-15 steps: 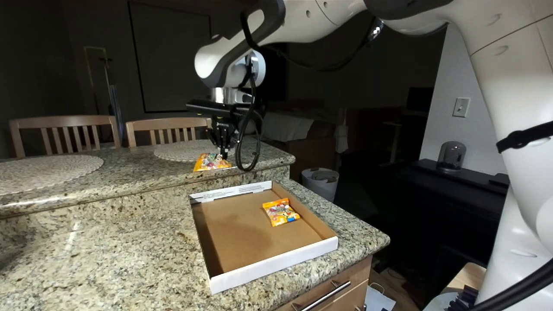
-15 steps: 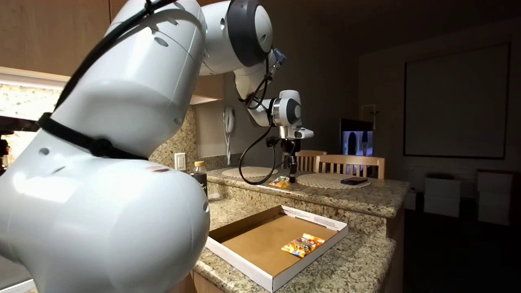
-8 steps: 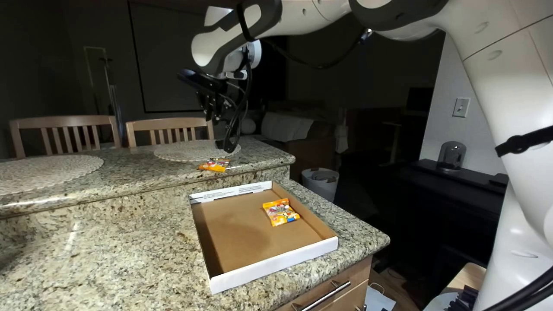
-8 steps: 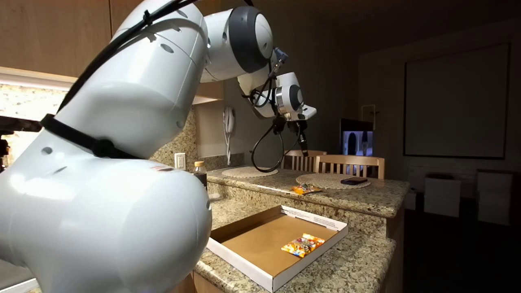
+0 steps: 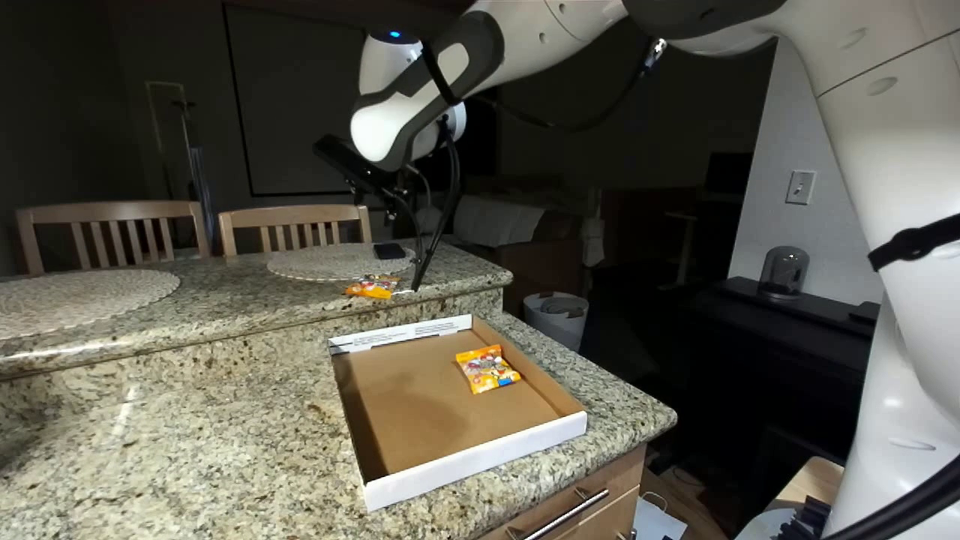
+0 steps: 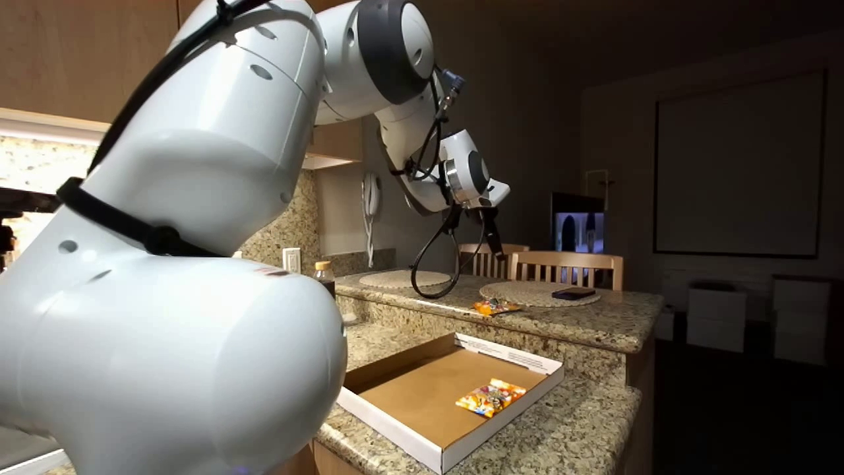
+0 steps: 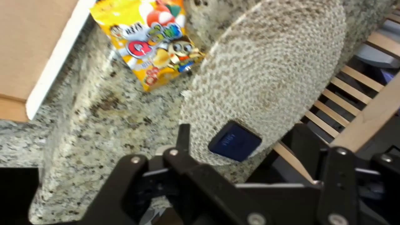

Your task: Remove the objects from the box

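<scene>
Wrist view: shows the end effector (image 7: 242, 129) spread wide and released, with no packet in the gap.
Freed packet (image 7: 149, 43): lies on the far, raised tabletop (image 5: 232, 289), just beside a round woven mat (image 7: 265, 72); turned and shifted a little within the last second, at rest over the latest half.
End effector: up off that tabletop now, down at the freed packet a second ago; tilted, hanging well above.
Remaining packet (image 5: 487, 369): lies flat in the box (image 5: 416, 397), near the right wall (image 6: 504, 415) in both exterior views; unmoved through the same second.
Box: rests on the near, lower tabletop (image 5: 225, 442); unchanged.
Packets out: one of the two in sight; likely marks the close of a put-down, leaving the task roughly half done.
Way back to the box: probably calls for levelling, moving near and low, then pinching the remaining packet by its middle.
Right wall: possibly a snag for a spread grip coming down so close beside it.
</scene>
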Robot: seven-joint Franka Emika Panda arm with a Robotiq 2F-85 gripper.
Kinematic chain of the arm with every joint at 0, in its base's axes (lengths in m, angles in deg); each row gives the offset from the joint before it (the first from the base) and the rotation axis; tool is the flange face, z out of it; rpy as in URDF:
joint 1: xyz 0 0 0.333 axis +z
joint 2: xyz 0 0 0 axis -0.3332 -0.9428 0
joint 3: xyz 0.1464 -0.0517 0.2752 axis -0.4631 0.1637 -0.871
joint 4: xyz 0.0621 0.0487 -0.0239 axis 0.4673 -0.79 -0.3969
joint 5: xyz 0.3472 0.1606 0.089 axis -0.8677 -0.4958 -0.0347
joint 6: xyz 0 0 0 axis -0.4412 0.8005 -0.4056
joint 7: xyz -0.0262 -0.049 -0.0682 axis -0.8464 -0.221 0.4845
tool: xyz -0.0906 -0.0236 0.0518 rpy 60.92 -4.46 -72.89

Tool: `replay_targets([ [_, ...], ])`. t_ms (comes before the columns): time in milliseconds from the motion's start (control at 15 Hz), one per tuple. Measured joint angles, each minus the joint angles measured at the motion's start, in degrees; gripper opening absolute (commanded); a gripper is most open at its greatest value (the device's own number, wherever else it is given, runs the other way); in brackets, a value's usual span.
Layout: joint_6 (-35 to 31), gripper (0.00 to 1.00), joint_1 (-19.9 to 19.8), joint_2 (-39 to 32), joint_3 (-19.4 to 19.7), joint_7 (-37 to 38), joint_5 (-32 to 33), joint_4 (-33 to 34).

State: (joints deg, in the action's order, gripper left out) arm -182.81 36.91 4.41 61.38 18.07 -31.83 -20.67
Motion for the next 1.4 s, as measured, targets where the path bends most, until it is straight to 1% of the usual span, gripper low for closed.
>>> replay_targets([
  [133,0.01,1.0,-1.6,2.46,-3.35,-3.1,-4.61,-5.66],
  [333,1.34,1.0,-5.23,8.01,-8.89,-11.75,-15.02,-14.37],
  [533,7.24,1.0,-9.03,15.36,-10.99,-21.28,-26.05,-23.02],
  [600,9.73,1.0,-10.35,17.52,-10.94,-23.93,-29.08,-25.39],
  [667,12.17,1.0,-11.58,19.31,-10.47,-25.13,-30.78,-27.57],
  [800,15.91,1.0,-13.5,20.96,-9.16,-26.43,-32.5,-30.83],
  [1000,17.75,1.0,-14.76,19.69,-7.7,-26.5,-32.66,-33.59],
  [1267,21.26,1.0,-14.87,14.62,-7.49,-26.26,-32.66,-33.52],
  [1400,24.02,1.0,-14.84,12.11,-7.49,-25.9,-32.66,-32.61],
])
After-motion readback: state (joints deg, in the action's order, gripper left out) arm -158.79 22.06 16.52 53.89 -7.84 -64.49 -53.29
